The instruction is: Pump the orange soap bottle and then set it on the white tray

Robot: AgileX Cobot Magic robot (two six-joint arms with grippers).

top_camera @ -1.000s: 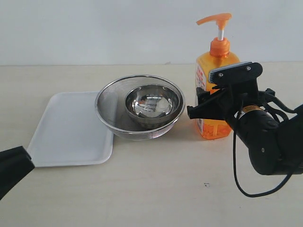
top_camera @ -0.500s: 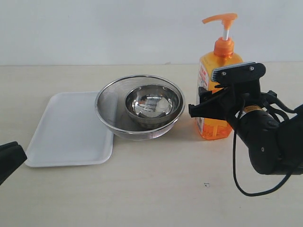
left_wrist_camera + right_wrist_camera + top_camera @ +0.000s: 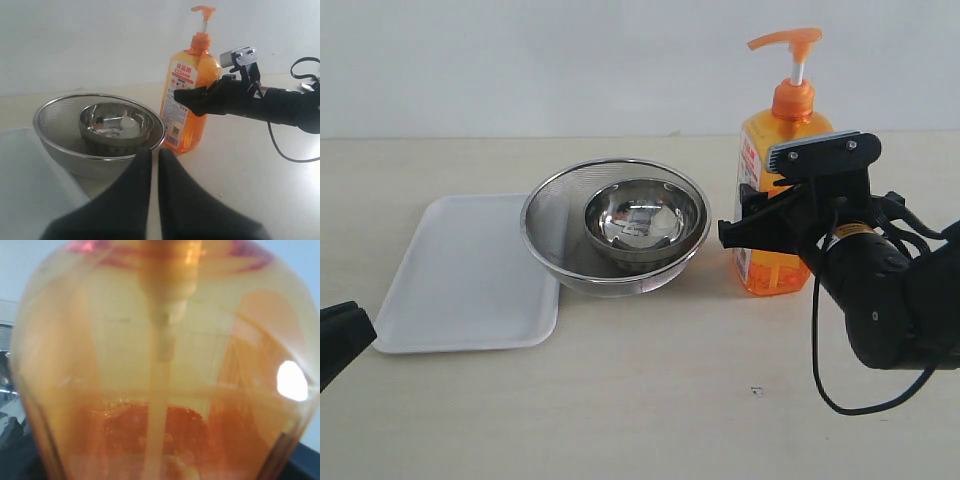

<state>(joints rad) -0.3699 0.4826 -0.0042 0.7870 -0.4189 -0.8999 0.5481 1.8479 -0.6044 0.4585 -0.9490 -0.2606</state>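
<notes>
Exterior view, right tool (image 3: 748, 196) clamped on upright orange soap bottle (image 3: 786, 133)

There was one orange soap bottle (image 3: 765, 270) and one white tray (image 3: 460, 270). Steel bowls came to two — one mesh strainer (image 3: 548, 225), one smaller plain bowl (image 3: 642, 225). Grippers numbered two — one left gripper (image 3: 152, 152), one right gripper (image 3: 770, 195). One table (image 3: 640, 400).

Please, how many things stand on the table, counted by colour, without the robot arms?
Orange: 1, the soap bottle
White: 1, the tray
Steel: 2, the mesh strainer and the small bowl inside it
Total: 4
</notes>
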